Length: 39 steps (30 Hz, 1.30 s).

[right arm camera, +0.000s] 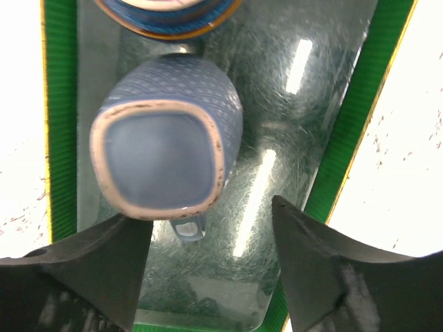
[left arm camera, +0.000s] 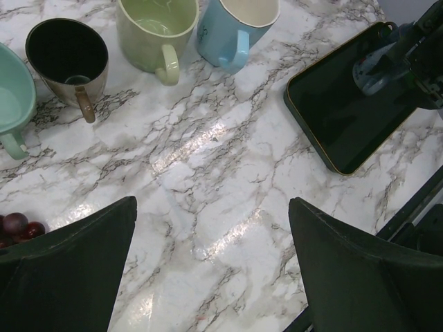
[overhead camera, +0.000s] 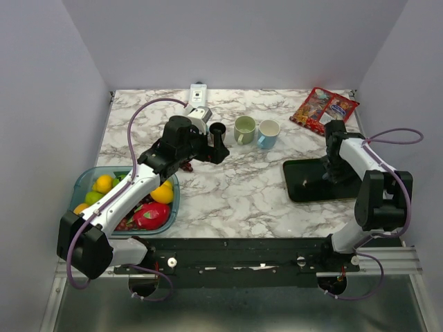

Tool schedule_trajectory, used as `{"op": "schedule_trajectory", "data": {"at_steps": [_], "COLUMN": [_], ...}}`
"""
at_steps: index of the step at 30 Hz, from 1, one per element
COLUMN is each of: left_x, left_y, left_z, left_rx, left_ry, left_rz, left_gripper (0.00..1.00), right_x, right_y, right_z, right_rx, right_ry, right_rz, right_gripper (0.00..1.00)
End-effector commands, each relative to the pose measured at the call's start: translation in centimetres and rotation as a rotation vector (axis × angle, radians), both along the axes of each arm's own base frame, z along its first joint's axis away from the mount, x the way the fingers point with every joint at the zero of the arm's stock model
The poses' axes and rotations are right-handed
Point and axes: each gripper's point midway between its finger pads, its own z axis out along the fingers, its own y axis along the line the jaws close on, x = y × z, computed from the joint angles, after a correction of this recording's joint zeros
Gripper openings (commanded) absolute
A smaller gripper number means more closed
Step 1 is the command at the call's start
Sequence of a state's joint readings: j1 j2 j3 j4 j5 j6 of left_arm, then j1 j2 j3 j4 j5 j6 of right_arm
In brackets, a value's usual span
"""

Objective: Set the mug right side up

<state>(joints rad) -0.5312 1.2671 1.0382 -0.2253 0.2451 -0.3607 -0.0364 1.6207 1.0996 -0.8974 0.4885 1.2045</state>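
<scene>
The blue mug (right arm camera: 163,162) stands on the dark tray (overhead camera: 304,187) at about 4 o'clock on the table (overhead camera: 235,194), directly beneath the right pincer (right arm camera: 211,235). In the wrist view its small loop handle (right arm camera: 188,228) is at 6 o'clock, and a second blue vessel (right arm camera: 166,8) is seen just beyond it at 12 o'clock. A squarish face ringed by a pale, speckled band is turned upward; whether it is the foot or the mouth cannot be told with certainty, though its flat look suggests the foot. The right pincer is released, its fingers spread above the mug with nothing held. The left pincer (left arm camera: 213,270) is likewise spread wide and empty over bare table. The mug is judged to be glazed ceramic: rigid, moderately heavy, brittle at rim and handle, and slippery where the glaze is smooth, though some bite should be lent by the fine relief on its walls. A hold is best taken across the two opposite flat walls at 3 and 9 o'clock, near mid-height and clear of the handle, which appears too small and fragile to be gripped. Since sliding on the glossy tray is to be expected, the mug should be squeezed evenly and lifted clear before being rotated.
</scene>
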Motion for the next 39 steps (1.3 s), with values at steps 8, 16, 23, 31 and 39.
{"op": "schedule_trajectory", "data": {"at_steps": [8, 16, 23, 31, 39], "left_x": [-0.2, -0.1, -0.2, -0.4, -1.1], "left_y": [-0.2, -0.1, -0.3, -0.8, -1.9], "left_z": [1.5, 1.5, 1.5, 1.6, 2.9], "left_rx": [-0.036, -0.033, -0.041, -0.065, -0.134], "left_ry": [-0.031, -0.032, -0.029, -0.018, -0.012], "left_rz": [-0.017, -0.013, -0.021, -0.041, -0.103], "left_gripper": [0.99, 0.99, 0.99, 0.99, 0.99], "right_x": [1.3, 1.0, 1.8, 2.6, 2.1], "right_y": [-0.9, -0.7, 0.4, 4.1, 9.0], "right_z": [0.7, 0.3, 1.4, 5.9, 15.2], "right_rx": [-0.051, -0.042, 0.01, 0.169, 0.303], "right_ry": [-0.046, -0.034, -0.133, -0.312, -0.658], "right_rz": [0.029, 0.035, 0.091, 0.255, 0.541], "right_gripper": [0.4, 0.0, 0.01, 0.0, 0.0]}}
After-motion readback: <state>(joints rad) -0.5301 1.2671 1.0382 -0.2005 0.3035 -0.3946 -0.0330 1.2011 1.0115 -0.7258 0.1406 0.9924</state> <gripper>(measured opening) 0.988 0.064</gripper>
